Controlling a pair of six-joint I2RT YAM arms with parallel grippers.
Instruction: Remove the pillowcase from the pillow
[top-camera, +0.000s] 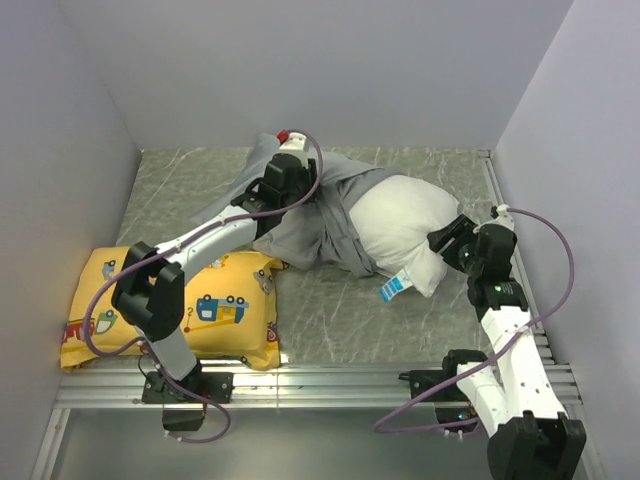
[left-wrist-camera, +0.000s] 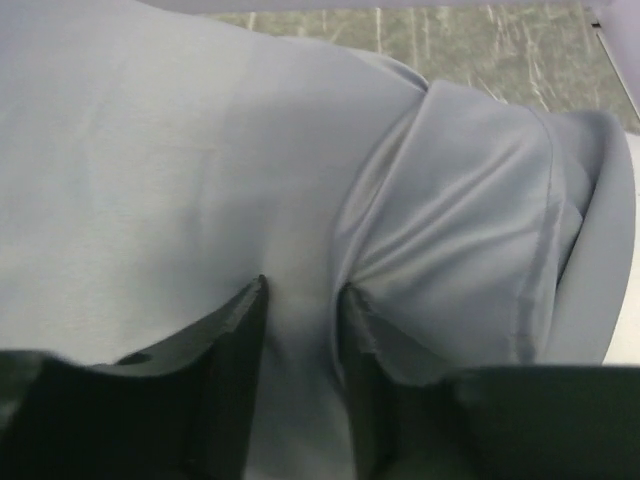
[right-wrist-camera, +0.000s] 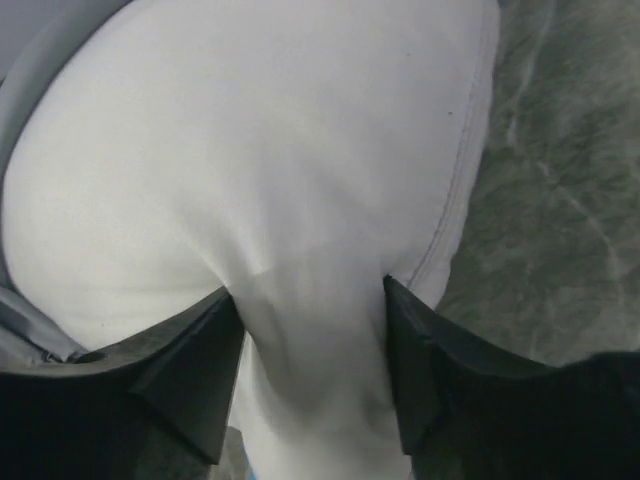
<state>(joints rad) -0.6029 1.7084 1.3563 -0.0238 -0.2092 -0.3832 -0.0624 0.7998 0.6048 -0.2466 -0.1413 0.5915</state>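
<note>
Left gripper (left-wrist-camera: 305, 292) is opening at a fold of the pillowcase (top-camera: 310, 235). In the left wrist view its two dark fingers (left-wrist-camera: 235, 330) stand close together, with a ridge of grey cloth loose between them. Right gripper (right-wrist-camera: 310, 290) is opening around the pillow (top-camera: 400, 225) at that pillow's right end. In the right wrist view white fabric bulges up between its fingers (right-wrist-camera: 195, 365).

The pillow lies on the table (top-camera: 330, 320), plump and white, and its right part is bare. The pillowcase is bunched and wrinkled over the pillow's left end. It spreads out flat further left and to the far side of the pillow. A thick rolled edge of grey cloth marks where the cover stops and the bare white begins. A small blue-and-white tag (top-camera: 395, 288) hangs from the pillow's near edge, down on the table.

Left of the pillow and nearer the arm bases lies a yellow cushion (top-camera: 215, 305) printed with cartoon vehicles. Its far right corner sits just beside the near edge of the pillowcase. The left arm reaches across that cushion's far corner toward the pillow. A purple cable (top-camera: 318, 160) loops by its wrist. Right of the pillow, the right arm stands beside the table's right edge.
</note>
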